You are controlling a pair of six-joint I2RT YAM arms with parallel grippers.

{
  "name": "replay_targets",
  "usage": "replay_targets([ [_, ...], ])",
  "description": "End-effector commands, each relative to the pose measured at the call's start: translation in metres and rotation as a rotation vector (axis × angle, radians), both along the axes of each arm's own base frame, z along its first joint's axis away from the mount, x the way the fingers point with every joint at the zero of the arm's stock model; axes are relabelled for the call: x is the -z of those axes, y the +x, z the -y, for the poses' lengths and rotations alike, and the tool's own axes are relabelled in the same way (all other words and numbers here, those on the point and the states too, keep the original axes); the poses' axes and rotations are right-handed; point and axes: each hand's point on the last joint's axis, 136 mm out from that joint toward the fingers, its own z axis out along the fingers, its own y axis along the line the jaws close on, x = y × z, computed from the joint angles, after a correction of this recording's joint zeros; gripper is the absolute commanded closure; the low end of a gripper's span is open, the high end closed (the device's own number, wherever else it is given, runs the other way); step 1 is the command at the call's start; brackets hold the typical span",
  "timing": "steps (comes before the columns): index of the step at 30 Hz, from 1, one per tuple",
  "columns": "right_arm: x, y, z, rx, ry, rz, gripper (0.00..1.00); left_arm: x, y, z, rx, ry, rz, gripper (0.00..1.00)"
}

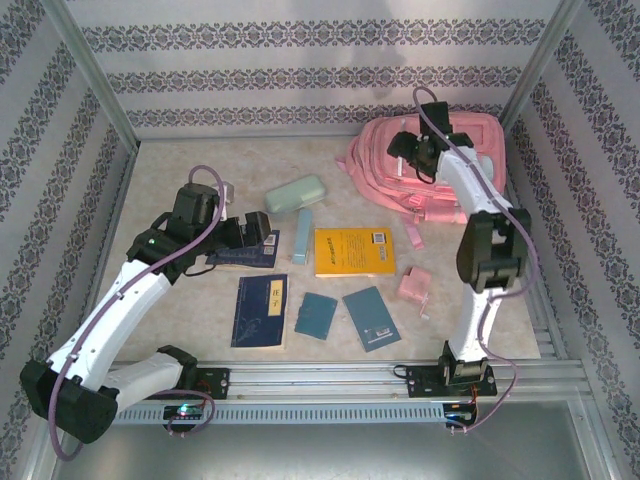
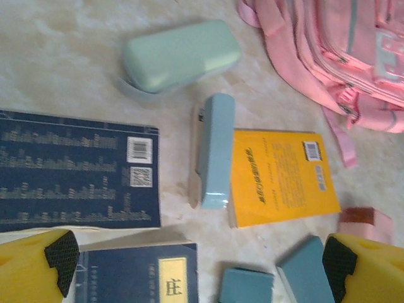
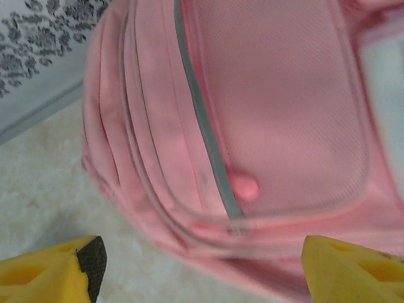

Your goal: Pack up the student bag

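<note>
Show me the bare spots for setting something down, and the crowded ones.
Widest bare patch: the table at the far-left corner, between the walls and the mint case. A smaller gap: between that case and the student bag. Crowded: the middle, from the dark blue book past the yellow book to the pink pouch.

Robot test booth: wallpapered panels [image 1: 300, 60], aluminium frame [image 1: 330, 375]

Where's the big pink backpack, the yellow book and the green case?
pink backpack [image 3: 278, 107], right wrist view, front pocket panel
yellow book [image 2: 281, 177], left wrist view, middle of cover
green case [image 2: 180, 53], left wrist view, top of lid
</note>
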Motion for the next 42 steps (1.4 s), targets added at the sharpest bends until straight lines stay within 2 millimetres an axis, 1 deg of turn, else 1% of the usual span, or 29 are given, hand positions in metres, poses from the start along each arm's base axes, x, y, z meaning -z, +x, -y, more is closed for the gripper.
replay_targets([
  [1,0.004,0.024,-0.011,-0.077,0.018,0.001,0.17,0.0,-0.011,0.014,0.065,-0.073,-0.045,0.0],
  [4,0.028,0.042,-0.005,-0.07,0.005,-0.044,0.15,-0.001,-0.013,0.017,0.072,-0.095,-0.067,0.0],
  [6,0.042,0.051,-0.006,-0.07,0.007,-0.067,0.14,-0.003,-0.014,0.02,0.081,-0.112,-0.074,0.01],
  [8,0.052,0.059,-0.014,-0.092,0.036,-0.077,0.14,-0.004,-0.015,0.02,0.085,-0.116,-0.077,0.01],
  [9,0.054,0.064,-0.022,-0.118,0.062,-0.07,0.14,-0.004,-0.016,0.02,0.085,-0.114,-0.075,0.01],
  [11,0.058,0.071,-0.037,-0.167,0.079,-0.067,0.19,-0.004,-0.017,0.018,0.085,-0.103,-0.075,0.01],
  [12,0.058,0.073,-0.045,-0.194,0.086,-0.064,0.25,-0.003,-0.017,0.017,0.082,-0.094,-0.078,0.01],
  [14,0.057,0.077,-0.06,-0.232,0.101,-0.052,0.4,-0.003,-0.017,0.016,0.081,-0.09,-0.074,0.02],
  [15,0.057,0.078,-0.065,-0.241,0.108,-0.05,0.52,-0.004,-0.016,0.016,0.079,-0.092,-0.072,0.02],
  [16,0.058,0.08,-0.069,-0.243,0.124,-0.05,0.63,-0.004,-0.015,0.016,0.075,-0.095,-0.071,0.02],
  [18,0.058,0.081,-0.071,-0.242,0.147,-0.05,0.81,-0.006,-0.013,0.018,0.081,-0.108,-0.067,0.02],
  [19,0.056,0.082,-0.071,-0.243,0.145,-0.047,0.9,-0.007,-0.012,0.019,0.084,-0.111,-0.066,0.02],
  [20,0.053,0.083,-0.071,-0.246,0.143,-0.04,0.96,-0.007,-0.011,0.019,0.084,-0.112,-0.066,0.02],
  [21,0.047,0.083,-0.069,-0.247,0.139,-0.028,1.0,-0.007,-0.01,0.019,0.083,-0.111,-0.068,0.02],
  [23,0.03,0.085,-0.066,-0.25,0.125,0.006,1.0,-0.007,-0.009,0.017,0.076,-0.099,-0.062,0.02],
  [26,0.007,0.083,-0.05,-0.212,0.079,0.033,1.0,-0.007,-0.006,0.011,0.041,-0.083,-0.067,0.02],
  [28,-0.014,0.08,-0.043,-0.212,0.051,0.062,1.0,-0.008,-0.003,0.008,0.023,-0.078,-0.065,0.03],
  [31,-0.046,0.073,-0.041,-0.239,0.028,0.114,1.0,-0.015,0.001,0.005,0.007,-0.058,-0.048,0.05],
  [33,-0.066,0.067,-0.048,-0.277,0.042,0.148,1.0,-0.018,0.003,-0.001,-0.013,-0.027,-0.04,0.05],
  [35,-0.09,0.059,-0.066,-0.372,0.099,0.204,1.0,-0.024,0.002,-0.003,-0.002,-0.01,-0.018,0.05],
  [37,-0.109,0.049,-0.073,-0.405,0.095,0.236,1.0,-0.03,0.002,-0.004,0.007,0.003,0.002,0.05],
  [39,-0.125,0.039,-0.083,-0.446,0.084,0.266,1.0,-0.033,-0.001,-0.008,0.005,0.024,0.003,0.06],
  [42,-0.146,0.022,-0.092,-0.486,0.064,0.297,1.0,-0.036,-0.005,-0.013,-0.001,0.044,0.008,0.08],
])
